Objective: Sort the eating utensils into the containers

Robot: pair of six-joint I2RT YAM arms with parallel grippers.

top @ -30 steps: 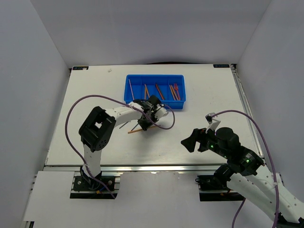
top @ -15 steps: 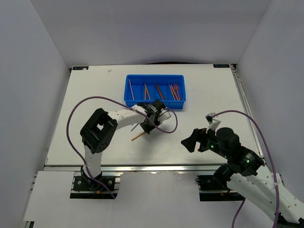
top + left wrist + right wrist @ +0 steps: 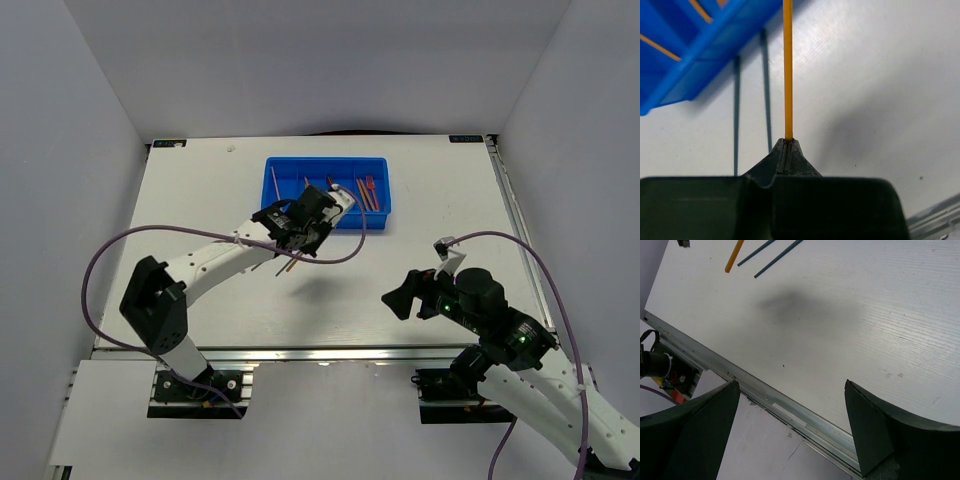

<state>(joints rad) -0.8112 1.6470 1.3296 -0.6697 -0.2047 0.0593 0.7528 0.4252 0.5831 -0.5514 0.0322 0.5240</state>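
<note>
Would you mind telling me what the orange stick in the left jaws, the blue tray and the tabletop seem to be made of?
The orange stick is probably plastic: uniform colour, smooth, thin and straight. The blue tray looks like moulded plastic, slightly glossy, with a thin wall that seems faintly translucent. The tabletop is white and matte with fine linear grain, perhaps painted or laminated board; I cannot tell which.

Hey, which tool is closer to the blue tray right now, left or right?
Left. The left tool, shut on an orange stick, is right by the blue tray at its near edge. The right tool sits open, well back toward the near-right part of the table.
</note>
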